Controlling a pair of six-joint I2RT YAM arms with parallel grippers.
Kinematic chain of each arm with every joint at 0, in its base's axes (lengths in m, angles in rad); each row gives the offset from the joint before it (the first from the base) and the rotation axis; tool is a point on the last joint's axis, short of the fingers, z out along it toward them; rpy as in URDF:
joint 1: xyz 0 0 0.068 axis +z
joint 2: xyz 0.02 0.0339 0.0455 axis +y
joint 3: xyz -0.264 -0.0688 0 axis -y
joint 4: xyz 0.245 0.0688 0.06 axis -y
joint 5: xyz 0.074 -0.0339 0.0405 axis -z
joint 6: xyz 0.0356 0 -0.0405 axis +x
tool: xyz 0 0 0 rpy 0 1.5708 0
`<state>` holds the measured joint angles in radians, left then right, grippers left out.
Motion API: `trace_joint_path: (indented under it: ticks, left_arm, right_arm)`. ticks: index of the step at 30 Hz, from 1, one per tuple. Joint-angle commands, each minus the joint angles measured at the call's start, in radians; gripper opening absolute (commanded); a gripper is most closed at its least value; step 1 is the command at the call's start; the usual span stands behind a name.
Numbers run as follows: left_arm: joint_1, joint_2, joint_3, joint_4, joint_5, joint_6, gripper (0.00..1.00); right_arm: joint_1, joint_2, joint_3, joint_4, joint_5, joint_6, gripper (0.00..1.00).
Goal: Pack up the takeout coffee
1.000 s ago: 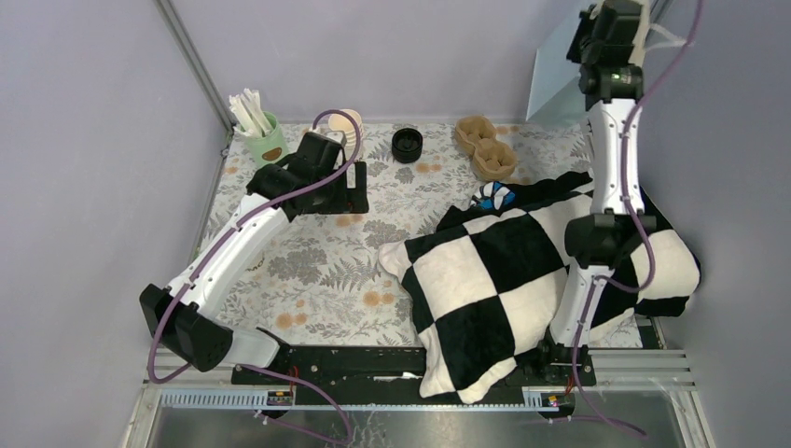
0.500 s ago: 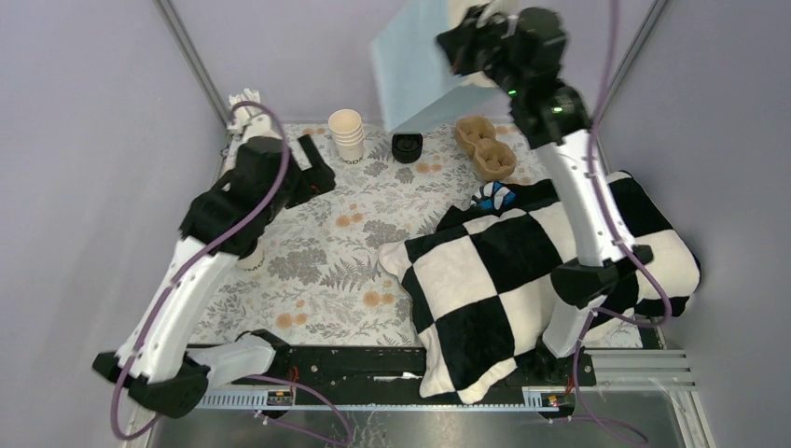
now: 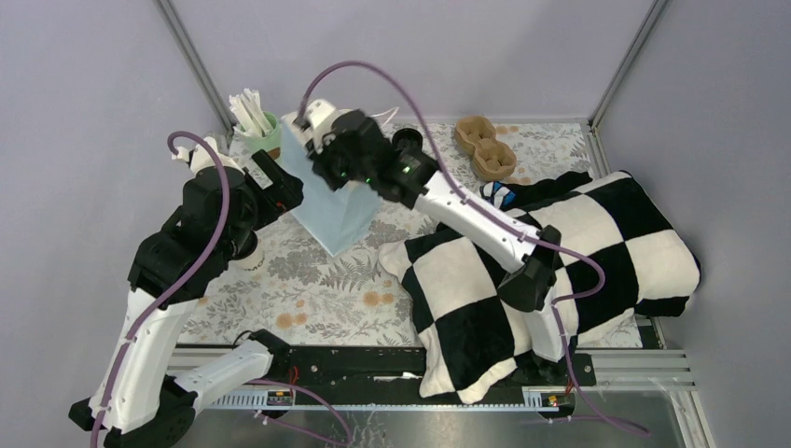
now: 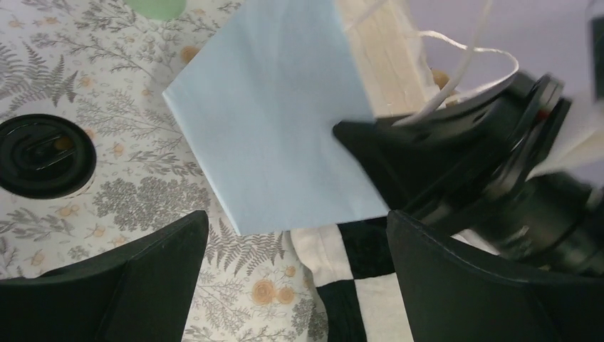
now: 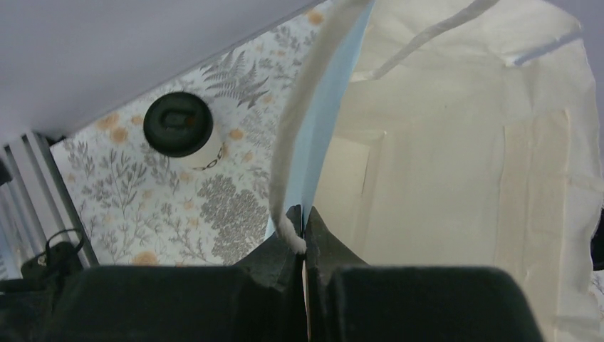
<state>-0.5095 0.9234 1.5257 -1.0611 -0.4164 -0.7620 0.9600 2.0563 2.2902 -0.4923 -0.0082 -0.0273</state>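
Takeout coffee (image 5: pixel 178 127): the lidded cream cup with dark print stands upright on the floral cloth (image 3: pixel 317 289) at the near left. In the overhead view it is partly hidden beneath the left arm (image 3: pixel 149 322). From the left wrist only its black lid (image 4: pixel 44 155) shows. It is not yet in the paper bag (image 3: pixel 334 213).

Left gripper (image 4: pixel 295 221): jaws spread wide, holding nothing, poised above the cloth just beside the bag and apart from the cup.

Paper bag: pale blue outside, cream inside, tilted, with one lower corner toward the near edge of the cloth. Whether its base bears on the cloth cannot be told.

Right gripper (image 5: pixel 304 236): fingers pressed together on the bag's rim, with the mouth gaping beside them.

Farthest back stand the mint-green cup of white sticks (image 3: pixel 263 131) and the brown cup carrier (image 3: pixel 485 147).

Step in hand (judged): presenting the bag for loading. To do it well, the right arm (image 3: pixel 476 224) should settle the bag flat on its base with the mouth upward and wide. The left gripper should then close on the cup wall below the lid, lightly enough not to crush the paper. It should carry the cup upright and lower it clear of the rim.
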Motion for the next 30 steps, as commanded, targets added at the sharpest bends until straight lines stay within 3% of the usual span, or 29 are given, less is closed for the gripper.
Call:
trace_joint_path:
  ticks: [1, 13, 16, 30]
  left_arm:
    - [-0.001, -0.048, 0.065, -0.042, -0.068, -0.016, 0.99]
    - [-0.001, -0.063, 0.116, -0.042, -0.135, 0.011, 0.98]
    - [-0.001, -0.063, 0.125, -0.033, -0.151, 0.031, 0.99]
    - [-0.001, -0.048, 0.132, -0.007, -0.180, 0.058, 0.98]
  right_arm:
    - [0.090, -0.019, -0.028, 0.014, 0.165, -0.117, 0.00]
    - [0.200, 0.035, -0.053, -0.108, 0.279, -0.107, 0.15]
    - [0.203, 0.028, -0.059, -0.132, 0.332, -0.114, 0.00]
    - [0.278, 0.003, -0.118, -0.102, 0.647, -0.208, 0.01]
